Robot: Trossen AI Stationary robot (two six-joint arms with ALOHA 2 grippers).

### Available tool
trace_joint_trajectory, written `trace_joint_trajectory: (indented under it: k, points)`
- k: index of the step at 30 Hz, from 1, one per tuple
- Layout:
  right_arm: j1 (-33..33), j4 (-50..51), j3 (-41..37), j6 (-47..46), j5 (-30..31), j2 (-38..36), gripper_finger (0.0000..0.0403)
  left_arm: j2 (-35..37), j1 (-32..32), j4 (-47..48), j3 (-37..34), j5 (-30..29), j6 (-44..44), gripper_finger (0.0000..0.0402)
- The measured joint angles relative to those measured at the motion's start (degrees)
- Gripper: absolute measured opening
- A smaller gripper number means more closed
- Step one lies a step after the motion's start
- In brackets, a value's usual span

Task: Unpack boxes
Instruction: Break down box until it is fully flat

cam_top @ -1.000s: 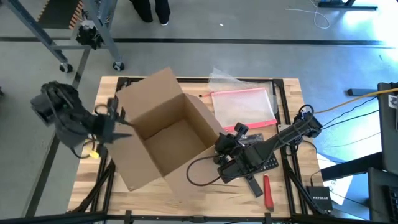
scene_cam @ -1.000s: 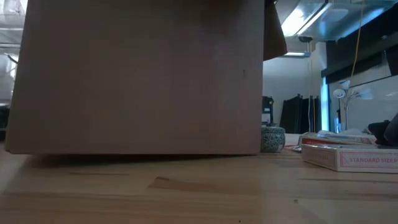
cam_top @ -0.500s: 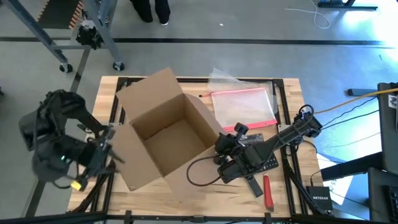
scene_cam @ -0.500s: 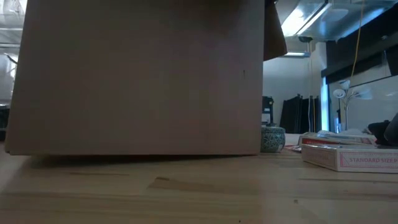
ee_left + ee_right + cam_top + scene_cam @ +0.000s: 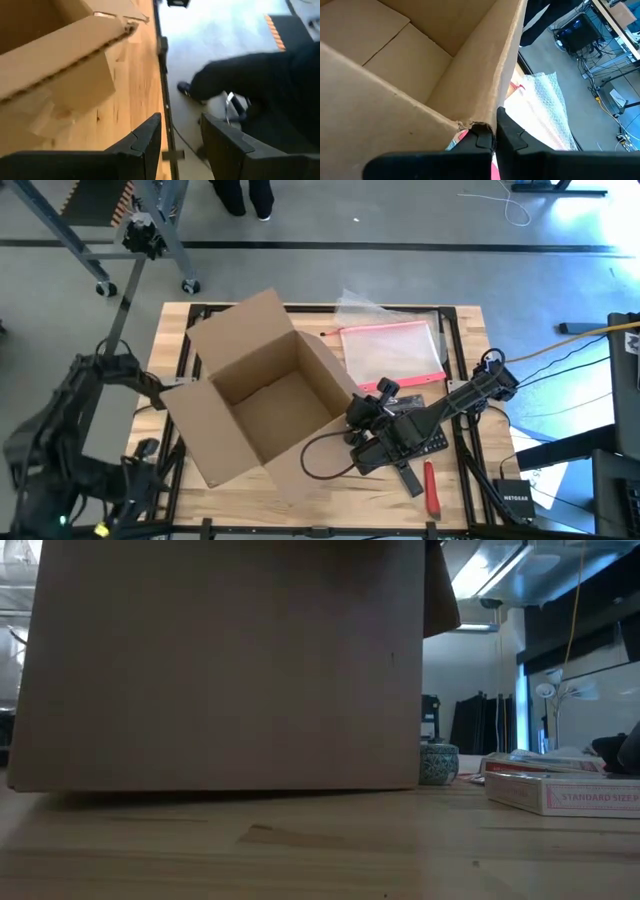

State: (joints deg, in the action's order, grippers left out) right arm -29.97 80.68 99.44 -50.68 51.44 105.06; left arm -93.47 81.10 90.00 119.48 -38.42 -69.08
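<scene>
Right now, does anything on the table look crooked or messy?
Yes. The cardboard box sits turned at an angle to the table edges, flaps splayed open and nothing visible inside. The right gripper is shut beside its corner, where the edge looks a bit torn. A plastic pouch lies loose behind it.

Overhead, table-level, wrist views — all share the box (image 5: 262,405).
</scene>
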Motion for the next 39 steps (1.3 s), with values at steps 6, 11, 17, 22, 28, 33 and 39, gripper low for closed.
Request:
trace_joint_trajectory:
  k: [6, 11, 17, 22, 28, 33, 39]
  points:
    - [-0.01, -0.12, 0.0, 0.0, -0.02, 0.02, 0.0, -5.63, 1.07, 0.02, 0.0, -2.96, -2.45, 0.0129]
    - [-0.03, -0.75, 0.0, 0.04, 0.0, 0.04, 0.0, -6.75, -0.54, 0.07, 0.0, -5.81, 3.35, 0.0129]
    - [-0.01, -1.76, -0.02, 0.09, -0.14, 0.04, 0.0, -4.74, -3.39, -0.02, -0.11, -12.92, 21.03, 0.0129]
    - [0.01, -1.76, -0.02, 0.07, -0.9, 0.04, 0.0, -2.3, -5.47, 0.02, 1.22, -18.81, 36.33, 0.0129]
    - [0.01, -1.74, 0.0, 0.13, -1.11, 0.04, 0.0, -0.5, -8.42, 0.07, 0.07, -12.61, 44.77, 0.0129]
    - [0.01, -1.72, -0.01, 0.15, -1.09, 0.04, 0.0, -0.54, -10.84, 0.02, -2.2, -8.8, 48.24, 0.0129]
    - [-0.01, -1.77, 0.0, 0.15, -0.87, 0.04, 0.0, -0.59, -14.22, 0.05, -6.78, -9.01, 56.33, 0.0129]
